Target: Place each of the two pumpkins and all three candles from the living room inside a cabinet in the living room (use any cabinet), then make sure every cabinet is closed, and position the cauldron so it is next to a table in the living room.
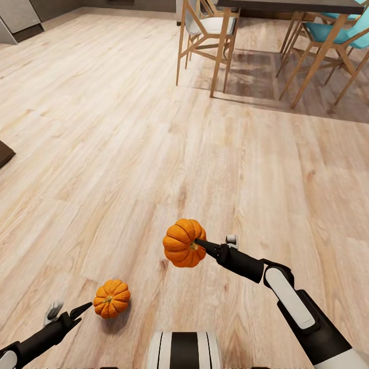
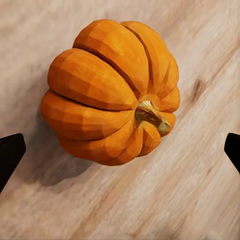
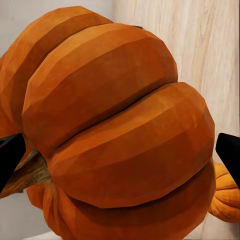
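Already holding one pumpkin (image 1: 183,243) in the right gripper (image 1: 201,244), closed on it near the stem, above the floor (image 1: 154,128). Risk of slipping from so small a hold. Left gripper (image 1: 77,313) open, just beside the second pumpkin (image 1: 111,298) on the near floor; could push and roll it away.

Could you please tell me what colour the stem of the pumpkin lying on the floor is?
The stem is yellowish brown, clearest in the left wrist view.

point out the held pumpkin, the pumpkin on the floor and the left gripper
held pumpkin (image 1: 180,245), head view, ribbed side
pumpkin on the floor (image 1: 114,297), head view, top ribs
left gripper (image 1: 72,311), head view, between fingertips
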Tool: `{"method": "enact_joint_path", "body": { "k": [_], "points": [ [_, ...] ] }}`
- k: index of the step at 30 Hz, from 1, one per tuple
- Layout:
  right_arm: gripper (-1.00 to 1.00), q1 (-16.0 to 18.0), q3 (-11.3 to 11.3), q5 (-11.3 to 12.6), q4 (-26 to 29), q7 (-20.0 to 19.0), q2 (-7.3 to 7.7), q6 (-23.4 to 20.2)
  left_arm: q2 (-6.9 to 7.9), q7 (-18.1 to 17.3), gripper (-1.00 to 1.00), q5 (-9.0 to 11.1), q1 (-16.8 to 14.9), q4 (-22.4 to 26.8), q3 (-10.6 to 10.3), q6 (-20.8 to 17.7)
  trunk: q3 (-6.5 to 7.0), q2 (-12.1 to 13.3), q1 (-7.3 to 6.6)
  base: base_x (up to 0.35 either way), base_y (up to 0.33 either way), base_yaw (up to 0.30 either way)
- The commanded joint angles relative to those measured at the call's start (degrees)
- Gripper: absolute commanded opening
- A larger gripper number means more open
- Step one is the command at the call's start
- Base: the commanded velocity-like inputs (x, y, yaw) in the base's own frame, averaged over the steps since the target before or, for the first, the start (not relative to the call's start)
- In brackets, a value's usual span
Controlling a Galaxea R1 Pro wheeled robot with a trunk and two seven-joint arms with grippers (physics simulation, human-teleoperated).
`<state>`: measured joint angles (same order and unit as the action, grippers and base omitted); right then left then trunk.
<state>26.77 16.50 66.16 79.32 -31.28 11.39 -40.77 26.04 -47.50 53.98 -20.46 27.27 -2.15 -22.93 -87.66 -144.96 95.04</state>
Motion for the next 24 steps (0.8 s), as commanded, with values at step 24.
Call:
{"method": "enact_joint_path", "body": {
  "k": [24],
  "points": [
    [-1.00, 0.03, 0.07, 0.02, -0.67, 0.13, -0.12, -0.18, -0.08, 0.92, 1.00, 1.18, -0.63, 0.77, 2.70, 2.65, -4.47, -0.28, 0.50, 0.000, 0.000, 0.000]
  ]
}}
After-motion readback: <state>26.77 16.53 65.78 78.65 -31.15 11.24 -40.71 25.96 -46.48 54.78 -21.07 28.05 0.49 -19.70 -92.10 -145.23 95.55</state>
